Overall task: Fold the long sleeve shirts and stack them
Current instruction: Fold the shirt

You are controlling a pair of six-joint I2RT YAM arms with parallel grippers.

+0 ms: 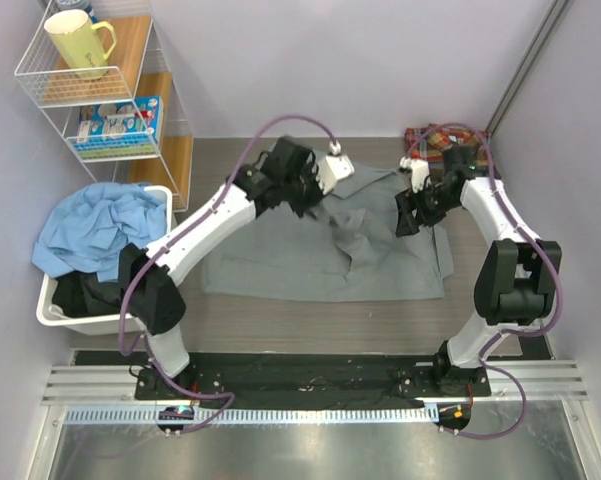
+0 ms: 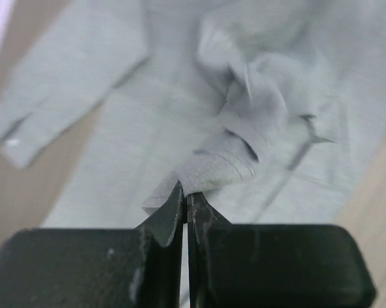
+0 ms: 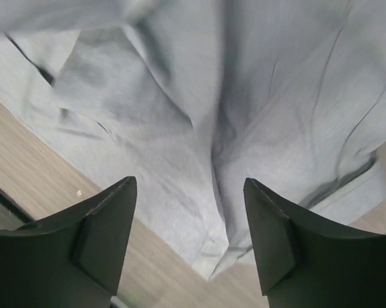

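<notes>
Grey shirt lies spread mid-frame in the top view on the table, flat at the bottom and bunched and creased toward its upper edge. Plaid shirt sits bundled at upper right, beyond the right arm, untouched.

Left gripper: jaws fully closed, pinching a small tab of grey cloth raised off the shirt body. Can't tell which part of the shirt it is.

Right gripper: jaws wide apart, nothing in them, hovering over the grey shirt near its edge, bare wood at lower left of the wrist view.

Step looks like straightening out the grey shirt before folding.
- The bite is thin, right at the fingertips, so a quick pull could slip it.
- Carry the cloth low and straight across so it lands flat.
- The right gripper likely should take the matching edge first, or the bunch drags along.
</notes>
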